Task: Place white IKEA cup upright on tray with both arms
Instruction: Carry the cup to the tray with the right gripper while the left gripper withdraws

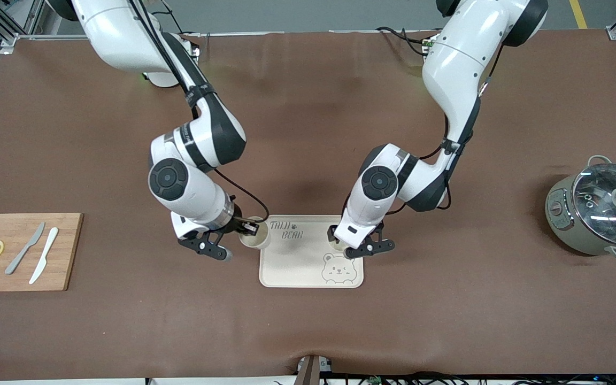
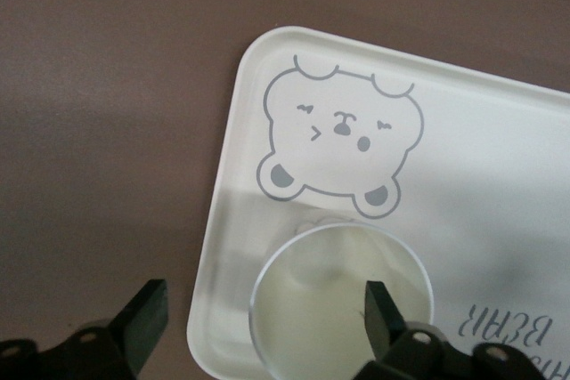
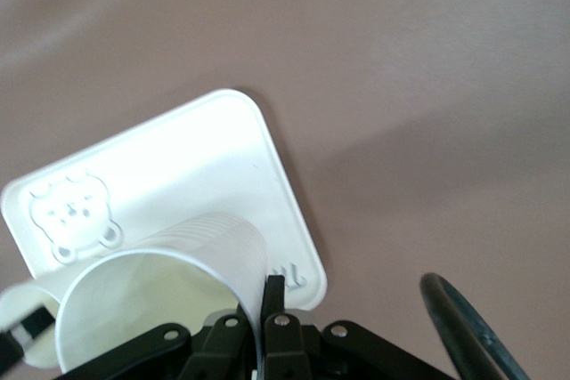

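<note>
The right arm reaches down from its base and bends at the elbow so that the right gripper (image 1: 248,229) sits at the tray corner toward the right arm's end of the table, farther from the front camera. Its fingers are pinched on the rim of a white ribbed plastic cup (image 1: 254,239), one finger inside the wall and one outside, as the right wrist view shows (image 3: 160,300). In that view the cup appears tilted, its open mouth facing the camera. The flat cream rectangular tray with rounded corners, grey lettering and a bear-face drawing (image 1: 302,262) lies on the brown table cover (image 1: 308,331). The left arm folds down likewise, placing the left gripper (image 1: 359,247) over the tray edge toward the left arm's end. Its fingers are spread apart around one wall of a second white cup (image 2: 343,304), which stands upright on the tray just beside the bear face (image 2: 343,135); whether the fingers touch it cannot be determined.
</note>
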`<state>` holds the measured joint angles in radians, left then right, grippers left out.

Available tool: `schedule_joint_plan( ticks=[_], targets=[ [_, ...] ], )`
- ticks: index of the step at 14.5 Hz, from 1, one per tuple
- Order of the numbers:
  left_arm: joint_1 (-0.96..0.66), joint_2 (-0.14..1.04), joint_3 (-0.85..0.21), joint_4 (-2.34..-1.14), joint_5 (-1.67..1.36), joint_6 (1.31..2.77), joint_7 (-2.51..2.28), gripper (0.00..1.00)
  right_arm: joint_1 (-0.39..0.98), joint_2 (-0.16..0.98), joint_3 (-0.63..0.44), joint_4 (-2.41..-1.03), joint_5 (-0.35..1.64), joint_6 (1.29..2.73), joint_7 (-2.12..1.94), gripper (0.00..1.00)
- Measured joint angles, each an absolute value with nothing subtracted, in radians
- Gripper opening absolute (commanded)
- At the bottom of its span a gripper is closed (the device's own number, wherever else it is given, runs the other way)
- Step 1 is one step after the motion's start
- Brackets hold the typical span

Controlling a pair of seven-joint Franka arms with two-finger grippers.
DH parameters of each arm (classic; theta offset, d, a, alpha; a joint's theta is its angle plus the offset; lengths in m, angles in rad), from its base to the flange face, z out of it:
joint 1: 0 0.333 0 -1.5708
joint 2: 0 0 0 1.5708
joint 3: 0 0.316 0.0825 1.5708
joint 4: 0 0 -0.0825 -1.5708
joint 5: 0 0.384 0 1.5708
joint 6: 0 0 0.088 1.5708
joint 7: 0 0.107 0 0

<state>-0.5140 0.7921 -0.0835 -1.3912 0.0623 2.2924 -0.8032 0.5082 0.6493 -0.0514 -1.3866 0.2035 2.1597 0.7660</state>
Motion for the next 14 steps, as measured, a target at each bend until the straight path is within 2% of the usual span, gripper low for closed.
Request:
schedule_joint_plan(
  ticks=[6, 14],
  targets=[
    [-0.493, 0.671, -0.077, -1.384, 0.067, 2.064, -0.798, 1.0, 0.522, 0.727, -0.054, -1.345, 0.203, 2.248, 0.784, 0.0],
    [-0.269, 0.464, -0.074, -1.382, 0.067, 1.832, -0.452, 1.0, 0.547, 0.806, -0.058, -1.342, 0.162, 2.336, 0.805, 0.0]
  ],
)
